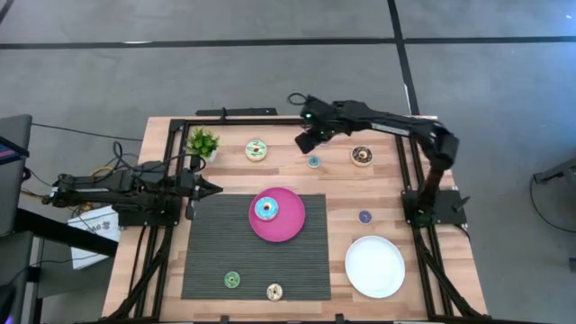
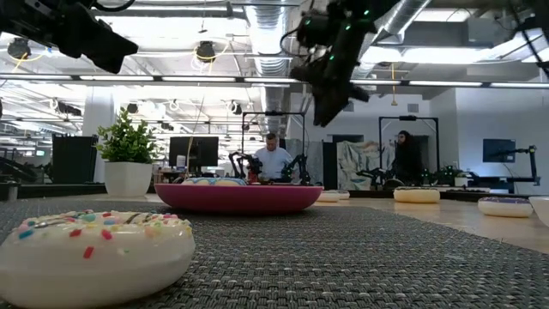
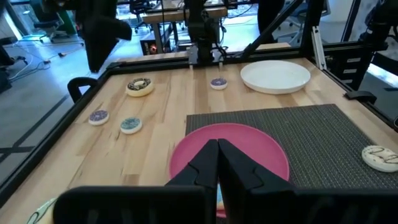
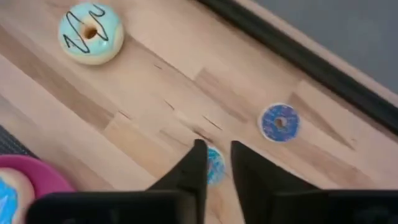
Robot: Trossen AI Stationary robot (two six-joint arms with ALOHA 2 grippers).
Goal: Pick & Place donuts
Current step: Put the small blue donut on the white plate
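Several small donuts lie on the table. A teal-iced one point(image 1: 256, 150) point(image 4: 91, 32), a small blue one point(image 1: 313, 162) point(image 4: 215, 167), a purple one point(image 4: 279, 122) and a chocolate one point(image 1: 362, 156) lie at the far side. Another purple one point(image 1: 364, 217) lies mid-right. A blue one point(image 1: 266, 210) rests on the pink plate point(image 1: 290, 229). A green one point(image 1: 232, 280) and a cream one point(image 1: 274, 292) lie on the mat. My right gripper point(image 4: 216, 152) point(image 1: 309, 142) hangs open above the small blue donut, clear of the table point(image 2: 328, 107). My left gripper point(image 1: 214, 188) point(image 3: 214, 149) is shut and empty at the left.
A white plate point(image 1: 375, 266) lies at the near right. A grey ribbed mat point(image 1: 216, 243) lies under the pink plate. A small potted plant point(image 1: 203, 141) stands at the far left. A dark frame rail point(image 1: 234, 121) borders the table. People stand in the room beyond point(image 2: 273, 161).
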